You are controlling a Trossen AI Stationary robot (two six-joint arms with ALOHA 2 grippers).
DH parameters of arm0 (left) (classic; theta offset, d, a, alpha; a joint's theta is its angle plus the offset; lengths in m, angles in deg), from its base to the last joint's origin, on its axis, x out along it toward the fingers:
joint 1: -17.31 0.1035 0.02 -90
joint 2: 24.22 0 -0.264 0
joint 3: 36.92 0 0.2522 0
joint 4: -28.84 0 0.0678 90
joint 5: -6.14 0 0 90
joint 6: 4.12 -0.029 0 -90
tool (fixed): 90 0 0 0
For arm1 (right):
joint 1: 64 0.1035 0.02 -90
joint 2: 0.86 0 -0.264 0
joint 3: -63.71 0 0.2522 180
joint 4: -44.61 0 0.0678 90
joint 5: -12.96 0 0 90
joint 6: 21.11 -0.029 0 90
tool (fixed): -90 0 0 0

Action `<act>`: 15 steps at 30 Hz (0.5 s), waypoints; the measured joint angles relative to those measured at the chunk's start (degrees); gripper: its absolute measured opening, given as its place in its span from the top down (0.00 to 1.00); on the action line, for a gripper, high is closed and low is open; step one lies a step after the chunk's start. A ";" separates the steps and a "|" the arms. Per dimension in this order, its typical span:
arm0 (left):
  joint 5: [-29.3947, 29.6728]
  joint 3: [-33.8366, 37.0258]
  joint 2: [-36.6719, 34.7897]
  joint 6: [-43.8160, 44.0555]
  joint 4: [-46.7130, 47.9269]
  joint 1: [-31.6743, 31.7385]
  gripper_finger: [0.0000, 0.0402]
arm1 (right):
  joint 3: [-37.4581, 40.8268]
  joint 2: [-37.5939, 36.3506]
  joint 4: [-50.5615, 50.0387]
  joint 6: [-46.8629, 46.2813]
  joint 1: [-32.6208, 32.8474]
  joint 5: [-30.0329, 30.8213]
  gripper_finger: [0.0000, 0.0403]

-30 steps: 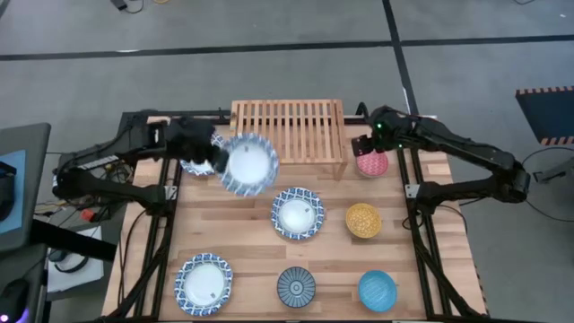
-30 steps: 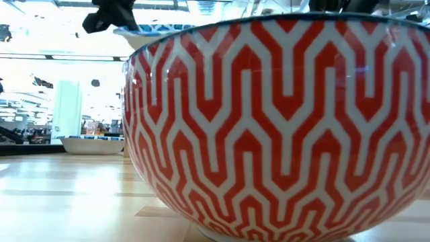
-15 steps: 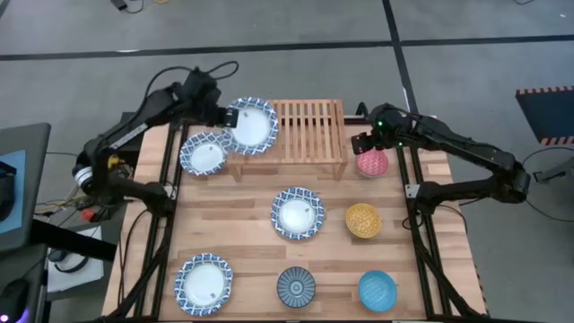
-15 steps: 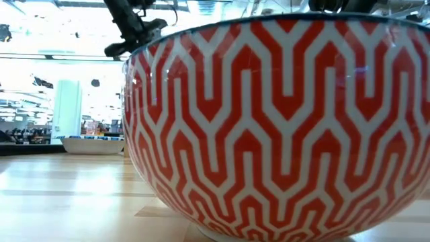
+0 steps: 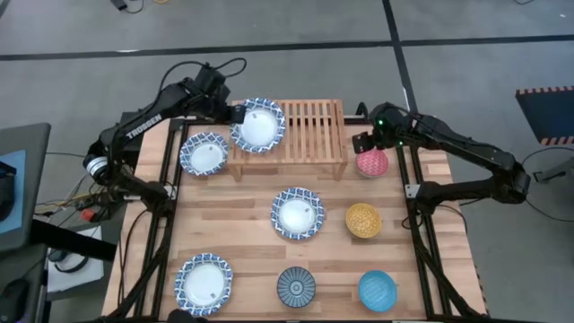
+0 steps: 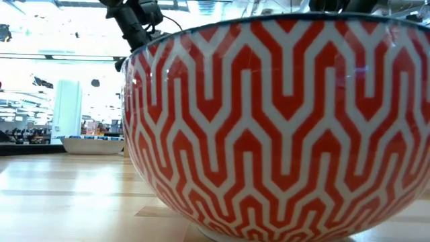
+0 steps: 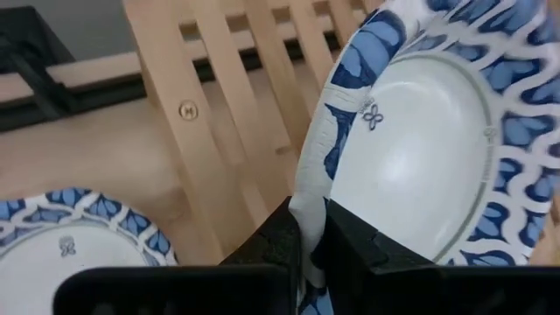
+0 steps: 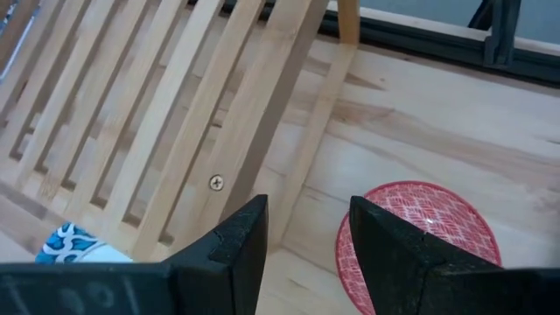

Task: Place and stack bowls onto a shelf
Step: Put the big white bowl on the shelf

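Over the left end of the shelf point(image 5: 289, 131), the left tool point(image 5: 235, 115) grips the rim of a wide blue-and-white patterned bowl point(image 5: 258, 125). In the left wrist view its two dark fingers point(image 7: 348, 241) are clenched on the bowl's rim, one on each side of the wall, with the bowl's white centre facing the camera and tilted above the wooden slats. From above, this held bowl overlaps the shelf's left corner.

A second wide patterned bowl point(image 5: 204, 153) lies on the bench point(image 5: 242, 238) just beside the shelf's left side, close to the held bowl. A third wide patterned bowl point(image 5: 298, 213) sits near the middle of the bench, in front of the shelf. A fourth wide patterned bowl point(image 5: 204, 283) rests at the bench's front left corner.

The right tool point(image 5: 365, 145) hovers at the right end of the shelf, just above the red bowl point(image 5: 372, 163). In the right wrist view its fingers point(image 8: 232, 238) are spread apart with nothing between them; the red bowl lies just past one fingertip and the shelf's slats lie past the other.

The yellow bowl point(image 5: 363, 220) sits on the bench in front of the red bowl. The blue radial-striped bowl point(image 5: 296, 287) and the plain blue bowl point(image 5: 378, 291) stand along the front edge, well apart from both tools.

In the low view the red bowl fills nearly the whole picture, showing a red and white zigzag pattern.
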 joint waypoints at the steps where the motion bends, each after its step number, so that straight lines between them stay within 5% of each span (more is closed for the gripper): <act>1: -0.01 0.00 0.00 -0.07 -0.37 0.01 0.92 | 0.00 0.00 0.04 0.00 0.02 -0.02 0.53; 8: -1.02 0.00 0.00 -2.77 -0.78 -0.03 0.82 | 0.00 0.02 0.06 -1.07 0.00 0.00 0.53; 15: -0.75 -0.86 -0.51 -3.95 0.88 1.63 0.60 | 0.00 0.02 0.11 -1.53 0.00 0.00 0.53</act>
